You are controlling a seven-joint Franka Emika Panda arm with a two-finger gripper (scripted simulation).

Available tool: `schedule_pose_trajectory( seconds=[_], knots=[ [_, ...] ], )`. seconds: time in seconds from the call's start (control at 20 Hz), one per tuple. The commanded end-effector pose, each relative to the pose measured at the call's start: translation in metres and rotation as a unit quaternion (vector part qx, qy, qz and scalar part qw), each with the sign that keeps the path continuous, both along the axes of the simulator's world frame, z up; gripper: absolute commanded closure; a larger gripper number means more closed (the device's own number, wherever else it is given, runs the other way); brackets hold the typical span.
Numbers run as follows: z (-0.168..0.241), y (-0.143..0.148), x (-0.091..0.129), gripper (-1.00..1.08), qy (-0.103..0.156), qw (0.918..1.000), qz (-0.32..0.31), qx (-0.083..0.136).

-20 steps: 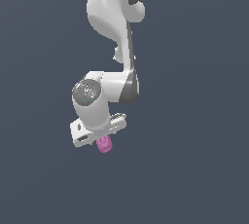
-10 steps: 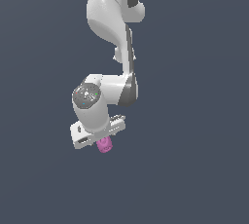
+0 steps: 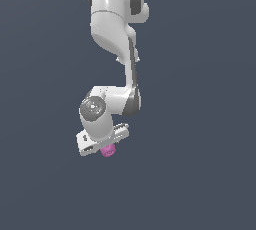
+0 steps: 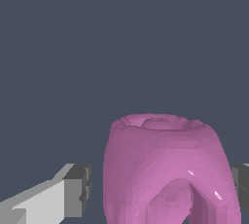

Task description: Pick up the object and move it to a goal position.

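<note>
The object [image 3: 108,150] sat between the fingers of the gripper [image 3: 106,149], which seemed still open around it (pickup apparently not yet done); carrying it to the goal remained, and no goal marker showed

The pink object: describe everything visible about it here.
The pink object is a small, glossy magenta lump with rounded walls, a shallow ring-like dent on its far face and an arched hollow on the near side. In the exterior view it sits under the white gripper, much smaller than it. The wrist view shows a grey fingertip on each side; contact cannot be confirmed.
</note>
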State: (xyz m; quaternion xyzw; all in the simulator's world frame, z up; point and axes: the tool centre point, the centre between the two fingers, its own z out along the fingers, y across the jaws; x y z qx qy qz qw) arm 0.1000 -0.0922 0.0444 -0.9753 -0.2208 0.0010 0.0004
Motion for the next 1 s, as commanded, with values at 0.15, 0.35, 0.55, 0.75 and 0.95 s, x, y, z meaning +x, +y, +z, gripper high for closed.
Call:
schedule_pose_trajectory(
  seconds=[0.15, 0.35, 0.55, 0.75, 0.95],
  knots=[
    [0.0005, -0.0001, 0.0019, 1.08, -0.001, 1.0000, 0.000, 0.000],
    [0.0005, -0.0001, 0.0019, 1.08, -0.001, 1.0000, 0.000, 0.000],
    [0.0005, -0.0001, 0.0019, 1.08, -0.001, 1.0000, 0.000, 0.000],
    [0.0011, -0.0004, 0.0013, 1.08, -0.001, 1.0000, 0.000, 0.000],
    [0.0057, -0.0022, -0.0018, 1.08, -0.001, 1.0000, 0.000, 0.000]
  ],
)
